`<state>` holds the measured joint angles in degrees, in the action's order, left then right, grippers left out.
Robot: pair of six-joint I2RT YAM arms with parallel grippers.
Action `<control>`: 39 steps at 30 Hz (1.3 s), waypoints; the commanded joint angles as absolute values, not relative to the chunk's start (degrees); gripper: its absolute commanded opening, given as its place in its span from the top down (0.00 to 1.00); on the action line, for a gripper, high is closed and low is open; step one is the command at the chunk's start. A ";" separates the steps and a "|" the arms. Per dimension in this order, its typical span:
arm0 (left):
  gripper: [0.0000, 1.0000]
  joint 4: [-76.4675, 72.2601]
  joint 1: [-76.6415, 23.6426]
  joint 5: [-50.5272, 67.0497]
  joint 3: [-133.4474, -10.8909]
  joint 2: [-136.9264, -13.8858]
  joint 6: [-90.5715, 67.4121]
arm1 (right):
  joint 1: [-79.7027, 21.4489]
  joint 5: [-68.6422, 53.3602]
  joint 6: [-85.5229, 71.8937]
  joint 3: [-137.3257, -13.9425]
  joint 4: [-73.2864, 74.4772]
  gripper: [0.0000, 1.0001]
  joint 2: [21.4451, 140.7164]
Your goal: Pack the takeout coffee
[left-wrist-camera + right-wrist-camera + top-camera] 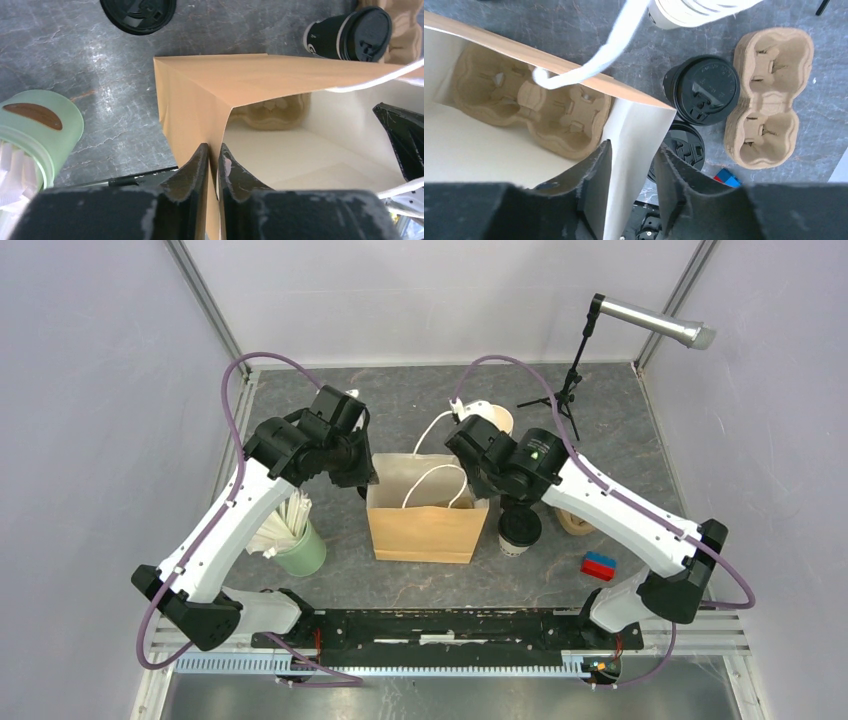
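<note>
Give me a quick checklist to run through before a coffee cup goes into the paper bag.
1. Paper bag mouth open: ok.
2. Carrier on the bag's floor, pockets empty: ok.
3. Left gripper pinching the bag's wall: ok.
4. Right gripper free of the bag: not ok, its open jaws straddle the opposite wall.
5. Coffee cup lidded, upright beside the bag: ok.
6. White handle clear of the opening: not ok, it loops across.
</note>
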<state>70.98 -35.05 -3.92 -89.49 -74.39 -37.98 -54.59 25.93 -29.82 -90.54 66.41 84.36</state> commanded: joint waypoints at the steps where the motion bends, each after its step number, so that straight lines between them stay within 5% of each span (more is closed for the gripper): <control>1: 0.78 67.06 -34.81 -0.27 -90.89 -73.77 -35.37 | -54.32 26.21 -29.08 -100.19 67.84 0.52 85.43; 14: 0.28 68.25 -34.81 1.94 -92.85 -72.04 -30.83 | -54.23 18.73 -27.78 -91.74 52.42 0.02 70.43; 20: 0.01 72.97 -34.67 -3.77 -95.89 -71.86 -28.97 | -53.60 25.60 -28.16 -88.17 55.40 0.02 66.54; 27: 0.01 74.80 -34.26 -2.02 -95.37 -73.69 -29.94 | -44.06 26.18 -21.28 -74.11 54.81 0.02 57.60; 39: 0.30 73.14 -34.21 2.49 -94.05 -75.49 -28.45 | -37.63 14.63 -15.13 -52.33 46.83 0.02 54.05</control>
